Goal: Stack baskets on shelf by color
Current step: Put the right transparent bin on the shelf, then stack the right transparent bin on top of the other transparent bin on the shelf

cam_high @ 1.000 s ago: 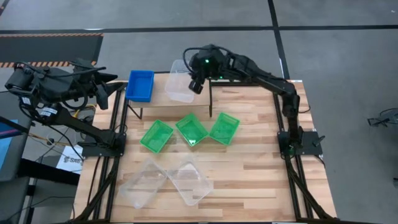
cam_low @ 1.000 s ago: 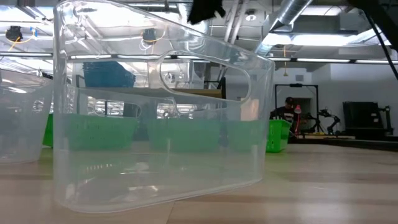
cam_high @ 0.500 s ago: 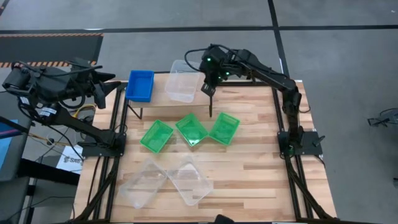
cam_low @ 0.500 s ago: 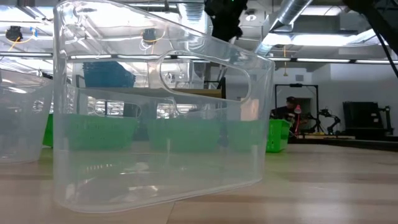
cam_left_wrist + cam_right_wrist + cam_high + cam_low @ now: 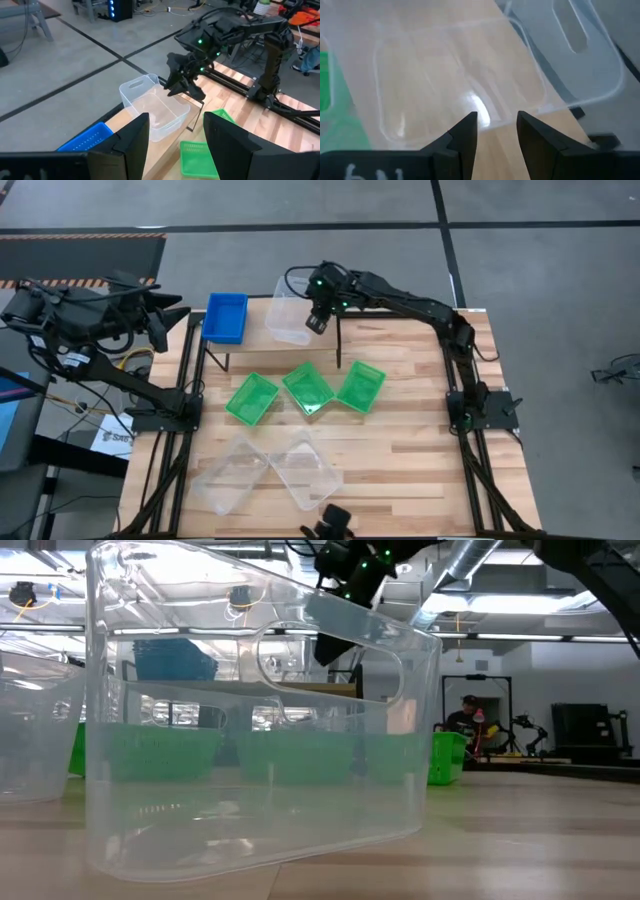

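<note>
On the shelf [image 5: 256,326] at the table's far edge stand a blue basket [image 5: 225,317] and a clear basket [image 5: 289,315]. My right gripper [image 5: 318,320] is open, tipped downward at the clear basket's right wall [image 5: 540,107]. Its fingers are both on the same side of that rim, and no touch shows. Three green baskets [image 5: 308,388] rest in a row on the table in front of the shelf. Two more clear baskets [image 5: 232,472] [image 5: 308,470] lie near the table's near edge. My left gripper [image 5: 175,135] is open and waits beyond the table's left edge.
The shelf's black legs [image 5: 340,350] stand just behind the green row. One clear basket [image 5: 260,730] fills the low view's foreground. Bare wood lies on the table's right half [image 5: 420,430]. A person [image 5: 465,715] sits far back in the room.
My right gripper swung a little toward the table's right and rose, then came back left and down to the clear basket's right wall on the shelf. The baskets have stayed where they were.
</note>
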Tool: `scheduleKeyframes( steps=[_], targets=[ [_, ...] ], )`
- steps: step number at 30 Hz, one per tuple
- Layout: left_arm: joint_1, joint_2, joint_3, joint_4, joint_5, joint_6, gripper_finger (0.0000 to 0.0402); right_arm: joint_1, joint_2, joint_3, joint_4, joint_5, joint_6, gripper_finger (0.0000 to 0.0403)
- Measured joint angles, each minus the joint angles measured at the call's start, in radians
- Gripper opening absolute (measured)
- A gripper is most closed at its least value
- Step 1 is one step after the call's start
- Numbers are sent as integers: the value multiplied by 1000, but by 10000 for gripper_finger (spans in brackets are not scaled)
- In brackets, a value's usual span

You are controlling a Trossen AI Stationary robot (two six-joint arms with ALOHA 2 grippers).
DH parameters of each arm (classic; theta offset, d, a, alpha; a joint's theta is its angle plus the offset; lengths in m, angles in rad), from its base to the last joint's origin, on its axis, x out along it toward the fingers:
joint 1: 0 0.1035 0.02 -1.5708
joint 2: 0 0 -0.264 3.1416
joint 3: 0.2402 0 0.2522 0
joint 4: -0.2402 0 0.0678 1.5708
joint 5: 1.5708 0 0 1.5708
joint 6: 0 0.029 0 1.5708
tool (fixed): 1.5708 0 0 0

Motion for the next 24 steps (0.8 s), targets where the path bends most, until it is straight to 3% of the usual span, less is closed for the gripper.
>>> scheduleKeyframes(
  steps=[7, 10, 19, 24],
  targets=[
    [0, -13, 0, -5, -3, -8, 176, 13, 53, 0, 211, -147, -54, 159],
    [0, -15, 0, -5, -5, -16, 176, 36, 39, -2, 229, -153, -78, 159],
    [0, -19, 0, -4, -14, -19, 176, 36, -4, -1, 107, -113, 10, 159],
    [0, -19, 0, -11, 12, -25, 176, 73, -80, 3, -25, -174, 96, 159]
  ],
)
